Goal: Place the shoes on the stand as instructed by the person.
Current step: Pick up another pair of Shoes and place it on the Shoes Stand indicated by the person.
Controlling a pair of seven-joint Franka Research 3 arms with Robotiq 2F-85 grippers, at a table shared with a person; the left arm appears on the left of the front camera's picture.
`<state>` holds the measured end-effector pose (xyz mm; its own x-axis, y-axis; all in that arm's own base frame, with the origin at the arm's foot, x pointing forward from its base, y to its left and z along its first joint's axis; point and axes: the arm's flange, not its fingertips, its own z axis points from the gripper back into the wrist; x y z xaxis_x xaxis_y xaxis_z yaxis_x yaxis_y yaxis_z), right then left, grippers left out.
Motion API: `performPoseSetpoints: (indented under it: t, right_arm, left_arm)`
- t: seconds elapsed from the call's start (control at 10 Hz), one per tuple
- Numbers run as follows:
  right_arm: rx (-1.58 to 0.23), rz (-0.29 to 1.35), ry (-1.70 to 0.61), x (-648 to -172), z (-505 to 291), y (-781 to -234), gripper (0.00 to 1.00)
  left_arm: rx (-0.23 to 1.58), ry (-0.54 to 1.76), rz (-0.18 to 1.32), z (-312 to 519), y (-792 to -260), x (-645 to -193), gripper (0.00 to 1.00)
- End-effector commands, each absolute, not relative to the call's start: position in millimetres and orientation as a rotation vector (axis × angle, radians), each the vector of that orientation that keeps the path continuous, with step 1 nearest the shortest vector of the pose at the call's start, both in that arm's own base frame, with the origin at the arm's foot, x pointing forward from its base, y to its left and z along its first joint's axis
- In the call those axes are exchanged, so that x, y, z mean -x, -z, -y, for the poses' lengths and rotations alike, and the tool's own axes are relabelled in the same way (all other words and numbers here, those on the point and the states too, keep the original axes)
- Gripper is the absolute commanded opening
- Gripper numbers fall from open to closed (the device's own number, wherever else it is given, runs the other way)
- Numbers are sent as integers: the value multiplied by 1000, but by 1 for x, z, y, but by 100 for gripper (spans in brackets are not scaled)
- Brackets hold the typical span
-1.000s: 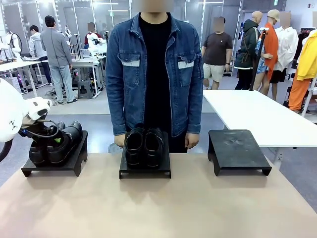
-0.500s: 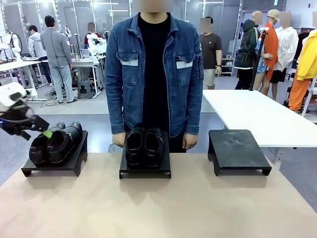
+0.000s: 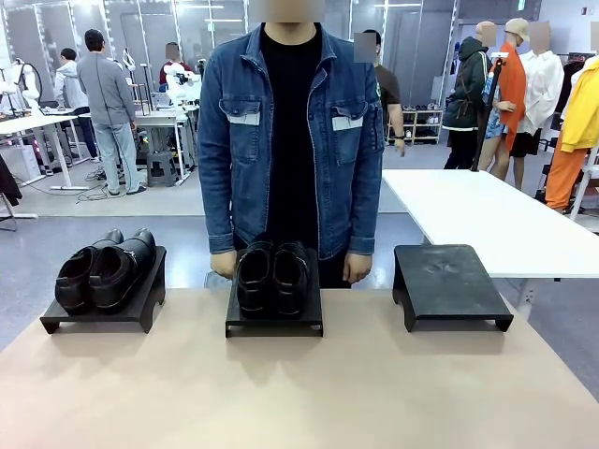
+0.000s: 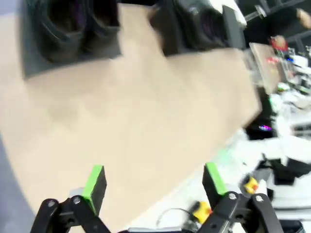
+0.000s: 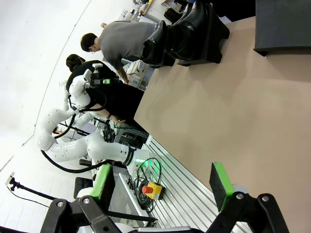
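Glossy black shoes [image 3: 105,269] are lying toes far-right on the left stand [image 3: 140,299]; both grippers [image 4: 153,187] [image 5: 163,187] are gaping wide, empty.

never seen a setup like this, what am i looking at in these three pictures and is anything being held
This is a two-armed robot at a tan table shared with a person in a denim jacket standing at the far side. The front picture comes from a fixed camera between the arms. The other two come from cameras on each wrist, looking along that arm's claw. On the table are three black stands: the left stand and the middle stand each carry a pair of black shoes, and the right stand is bare. The left claw and right claw are both open and hold nothing.
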<state>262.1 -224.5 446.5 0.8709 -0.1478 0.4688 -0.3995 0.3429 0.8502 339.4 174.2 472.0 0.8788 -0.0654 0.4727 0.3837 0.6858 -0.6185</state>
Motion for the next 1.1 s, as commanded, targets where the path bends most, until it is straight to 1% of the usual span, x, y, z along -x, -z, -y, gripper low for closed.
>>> performPoseSetpoints:
  t: [0.0,0.1,0.3,0.4,0.5,0.7,0.8,1.0]
  right_arm:
    - [-1230,533,-189,-261,226,-448,100]
    - [-1230,533,-189,-261,226,-448,100]
    - [-1230,533,-189,-261,226,-448,100]
    - [-1230,533,-189,-261,226,-448,100]
    - [-1230,533,-189,-261,226,-448,100]
    - [-1230,533,-189,-261,226,-448,100]
    - [-1230,533,-189,-261,226,-448,100]
    - [-1230,533,-189,-261,226,-448,100]
  left_arm:
    - [1007,276,342,-204,-441,-323,100]
    - [1108,283,322,-217,-420,-312,100]
    - [1441,354,296,-239,-385,-298,100]
    - [1509,353,304,-245,-370,-299,100]
    - [1532,332,329,-251,-365,-302,100]
    - [1522,304,380,-259,-375,-311,100]
    - [1536,314,352,-230,-359,-287,100]
    - [1536,314,352,-230,-359,-287,100]
